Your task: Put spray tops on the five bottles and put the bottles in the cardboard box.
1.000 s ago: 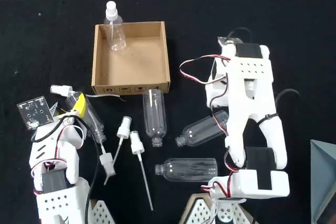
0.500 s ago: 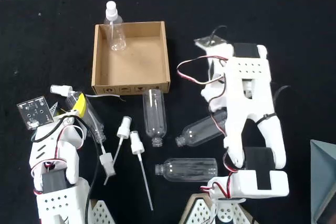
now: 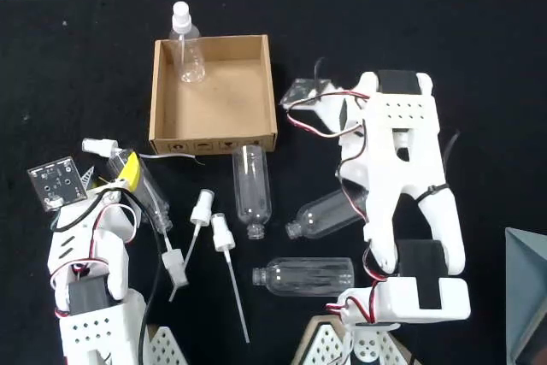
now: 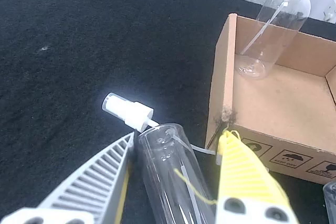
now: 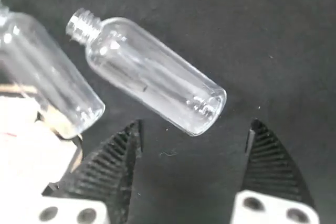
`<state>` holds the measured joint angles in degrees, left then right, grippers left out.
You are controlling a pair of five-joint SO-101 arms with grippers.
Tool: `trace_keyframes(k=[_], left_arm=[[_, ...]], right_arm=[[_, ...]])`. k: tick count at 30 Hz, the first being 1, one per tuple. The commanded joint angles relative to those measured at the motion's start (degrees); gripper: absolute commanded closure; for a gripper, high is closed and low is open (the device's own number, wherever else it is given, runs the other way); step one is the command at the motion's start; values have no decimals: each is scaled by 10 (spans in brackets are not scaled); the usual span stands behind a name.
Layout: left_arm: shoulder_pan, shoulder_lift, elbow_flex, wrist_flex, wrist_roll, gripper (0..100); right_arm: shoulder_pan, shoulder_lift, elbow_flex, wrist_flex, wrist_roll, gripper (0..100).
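right arm's wrist end has swung toward the left of the high view, nearer the shallow brown cardboard box [image 3: 214, 141]; your left arm has kept still. one clear plastic bottle with a white spray top [image 3: 185, 49] already stands in the box's upper left corner. the left gripper [image 4: 177, 136], at the lower left of the high view, is clamped on a second clear bottle [image 4: 173, 182]. a thin tube shows inside it, but its spray top still sits off the neck, not put on. a loose white spray top [image 4: 126, 111] lies just past its end. the right gripper [image 5: 197, 124] has its jaws wide apart above an uncapped clear bottle [image 5: 149, 77] lying on the black table [image 3: 479, 40]. three uncapped bottles [image 3: 250, 187] lie at centre frame, with loose spray tops [image 3: 224, 237] just left of them. you look to be at the pick-up of the next bare bottle. next, lower the spread jaws around its body and close squarely across it, since a round bottle may roll. keep the threaded neck free for a top.
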<state>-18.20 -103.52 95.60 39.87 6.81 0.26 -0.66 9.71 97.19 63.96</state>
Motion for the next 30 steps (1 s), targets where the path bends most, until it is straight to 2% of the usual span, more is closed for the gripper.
trace_keyframes(k=[1,22,30], left_arm=[[-5,-6,-3,-13,-4,770],[-5,-6,-3,-13,-4,770],[-5,-6,-3,-13,-4,770]], right_arm=[[-22,-7,-8,11,44,730],[-27,-11,-7,9,223,733],[-43,-132,65,5,263,733]])
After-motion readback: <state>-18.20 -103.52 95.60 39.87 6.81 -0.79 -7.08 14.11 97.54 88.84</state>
